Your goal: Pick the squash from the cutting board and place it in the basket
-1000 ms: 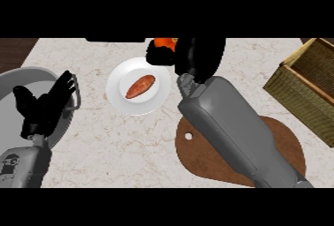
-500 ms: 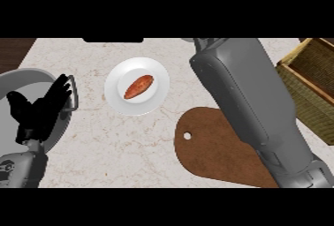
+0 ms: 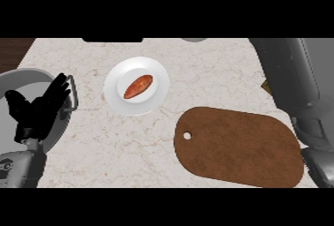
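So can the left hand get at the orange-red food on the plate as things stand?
Probably yes. The left hand is open over the grey pan, just left of the white plate; the orange-red food lies uncovered on it, and only bare counter lies between.

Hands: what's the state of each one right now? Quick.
Left hand: open, fingers up, resting at the view's left, holding nothing.
Right hand: not in view; only its forearm shows at the right edge.

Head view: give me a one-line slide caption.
Left hand rests open at left; white plate holds an orange-red food piece; brown cutting board bears no squash; right forearm crosses the right edge.
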Controlling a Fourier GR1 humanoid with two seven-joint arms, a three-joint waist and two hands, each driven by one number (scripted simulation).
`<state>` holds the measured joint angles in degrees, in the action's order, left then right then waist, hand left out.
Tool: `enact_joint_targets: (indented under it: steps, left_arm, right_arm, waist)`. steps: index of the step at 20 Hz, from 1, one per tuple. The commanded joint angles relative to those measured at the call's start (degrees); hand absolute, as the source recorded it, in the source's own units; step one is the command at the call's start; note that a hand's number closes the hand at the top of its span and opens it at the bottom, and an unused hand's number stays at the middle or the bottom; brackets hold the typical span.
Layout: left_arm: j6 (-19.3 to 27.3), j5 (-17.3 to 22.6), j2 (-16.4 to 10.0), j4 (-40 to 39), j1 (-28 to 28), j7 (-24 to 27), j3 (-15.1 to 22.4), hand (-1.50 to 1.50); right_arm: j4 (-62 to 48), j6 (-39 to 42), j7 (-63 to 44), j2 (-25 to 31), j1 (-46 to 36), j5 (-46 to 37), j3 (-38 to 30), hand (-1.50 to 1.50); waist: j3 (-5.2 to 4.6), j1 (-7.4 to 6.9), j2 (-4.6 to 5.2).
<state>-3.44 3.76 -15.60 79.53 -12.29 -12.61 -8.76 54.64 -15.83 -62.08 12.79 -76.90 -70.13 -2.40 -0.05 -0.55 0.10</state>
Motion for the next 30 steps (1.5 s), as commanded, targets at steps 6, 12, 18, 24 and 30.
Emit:
enact_joint_targets:
  steps: [6, 12, 18, 24, 30]
  left_arm:
    - [1.07, -1.13, 1.00, 3.71, 2.52, -0.60, 0.83, 0.00]
    - [0.60, 0.65, 1.25, 3.26, 0.92, -2.54, -0.25, 0.00]
    - [-1.16, 1.13, -1.21, -4.15, -2.83, -0.59, -3.08, 0.00]
    - [-0.37, -0.97, 0.91, -2.94, -0.18, 3.21, -1.05, 0.00]
    - [-1.01, -1.15, -0.33, -3.08, -1.60, 0.59, -1.48, 0.00]
  right_arm:
    - [-0.83, 3.25, -1.23, 6.89, 4.07, -1.98, -4.52, 1.50]
    - [2.85, 3.58, 4.67, 10.40, 13.13, 0.96, -6.93, 1.50]
    - [10.89, -0.23, 10.01, 11.98, 22.25, 5.98, -10.07, 1.50]
    - [6.19, -9.64, 4.06, 14.32, 23.67, -1.15, -13.03, 1.50]
    - [1.23, -13.67, 14.14, 14.89, 27.47, 7.31, -17.45, -1.50]
  waist:
    - [0.06, 0.33, -0.31]
    - [0.08, 0.49, -0.30]
    - [0.05, 1.08, -0.10]
    - [0.00, 0.35, 0.18]
    - [0.06, 0.24, 0.06]
